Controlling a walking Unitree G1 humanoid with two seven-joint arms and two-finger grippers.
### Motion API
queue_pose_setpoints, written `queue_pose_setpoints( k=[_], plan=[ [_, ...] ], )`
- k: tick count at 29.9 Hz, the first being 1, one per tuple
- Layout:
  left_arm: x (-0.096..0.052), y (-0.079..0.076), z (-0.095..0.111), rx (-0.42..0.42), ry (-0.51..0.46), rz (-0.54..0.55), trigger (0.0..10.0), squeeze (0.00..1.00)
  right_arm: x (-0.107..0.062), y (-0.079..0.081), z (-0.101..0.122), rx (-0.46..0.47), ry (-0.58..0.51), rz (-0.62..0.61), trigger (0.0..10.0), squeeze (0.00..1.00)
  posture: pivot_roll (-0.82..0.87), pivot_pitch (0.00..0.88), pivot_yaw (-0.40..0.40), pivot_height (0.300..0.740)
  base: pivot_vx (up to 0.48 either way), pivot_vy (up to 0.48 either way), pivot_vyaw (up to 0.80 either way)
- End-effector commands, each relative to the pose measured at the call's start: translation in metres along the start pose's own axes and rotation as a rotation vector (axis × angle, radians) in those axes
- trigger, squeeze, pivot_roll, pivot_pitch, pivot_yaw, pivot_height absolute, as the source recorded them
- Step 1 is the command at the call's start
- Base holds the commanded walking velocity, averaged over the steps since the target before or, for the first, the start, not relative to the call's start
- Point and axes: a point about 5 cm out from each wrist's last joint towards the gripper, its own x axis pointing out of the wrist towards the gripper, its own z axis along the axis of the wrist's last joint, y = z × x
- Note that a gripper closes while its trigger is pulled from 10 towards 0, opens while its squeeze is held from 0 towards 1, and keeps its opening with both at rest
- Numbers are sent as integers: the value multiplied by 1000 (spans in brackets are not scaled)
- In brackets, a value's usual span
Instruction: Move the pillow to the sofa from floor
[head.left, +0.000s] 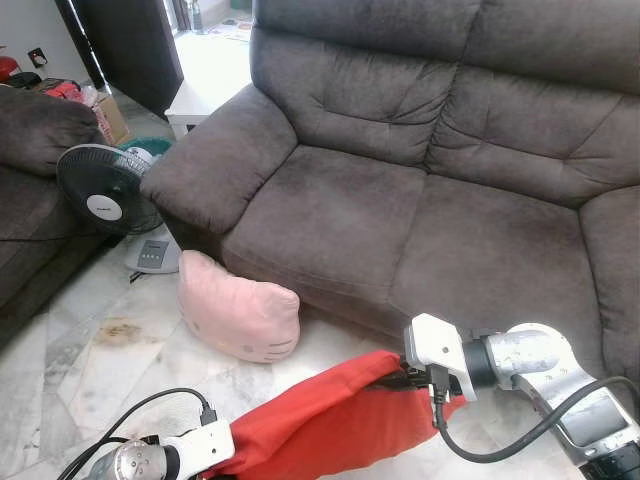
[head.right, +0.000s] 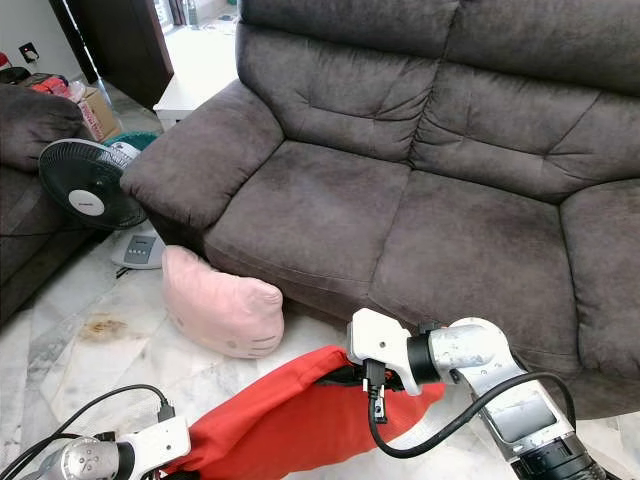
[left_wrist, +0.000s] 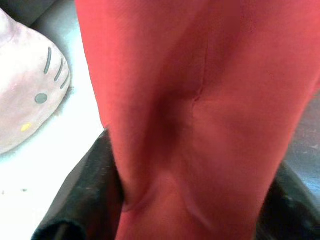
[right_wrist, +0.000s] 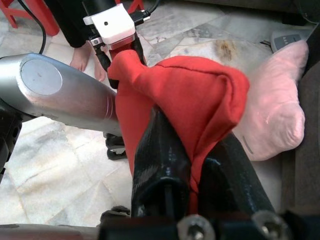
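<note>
Across the far side of the scene the dark grey sofa (head.left: 420, 190) is spreading wide, its seat bare. Near its front edge, a red pillow (head.left: 320, 420) is hanging above the marble floor (head.left: 90, 370), stretched between both arms. At the pillow's right end the right gripper (right_wrist: 192, 165) is pinching the red cloth between its black fingers (right_wrist: 160, 155). At its left end the left gripper (left_wrist: 175, 200) is clamping the fabric too. Left of it, a pink cat-face cushion (head.left: 238, 310) is lying on the floor against the sofa base, and a black fan (head.left: 105, 190) is standing farther left.

black fan (head.left: 103, 187), pink cushion (head.left: 238, 310), cardboard box (head.left: 110, 118)
</note>
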Motion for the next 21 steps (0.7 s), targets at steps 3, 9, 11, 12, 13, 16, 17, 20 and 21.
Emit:
queue_pose_setpoints(
  k=[3,9,11,12,13,16,17,20,21],
  plan=[
    [-2,-6,-9,10,39,-18,0,0,-5,-4,24,-92,-77,-11,10000,0,155,79,-48,740,0,0,0],
    [0,-6,-10,19,50,5,0,0,-5,-4,23,-90,-77,-13,10000,0,155,80,-48,740,0,0,0],
    [1,-7,-11,23,59,0,0,0,-6,-4,23,-89,-76,-14,10000,0,154,79,-48,740,0,0,0],
    [2,-7,-11,24,60,0,0,0,-6,-4,23,-88,-75,-15,10000,0,155,79,-47,740,0,0,0],
    [2,-7,-11,24,60,0,0,0,-6,-4,22,-87,-75,-16,10000,0,155,78,-48,740,0,0,0],
    [3,-7,-10,31,60,4,0,0,-6,-4,22,-86,-75,-17,10000,0,155,77,-47,740,0,0,0],
    [4,-7,-10,33,59,6,0,0,-6,-4,22,-86,-74,-17,10000,0,155,77,-47,740,0,0,0],
    [4,-6,-10,36,60,8,0,0,-6,-5,21,-85,-73,-19,10000,0,155,77,-47,740,0,0,0],
    [4,-6,-10,36,60,9,0,0,-6,-4,21,-84,-72,-19,10000,0,155,74,-45,740,0,0,0]
  ],
)
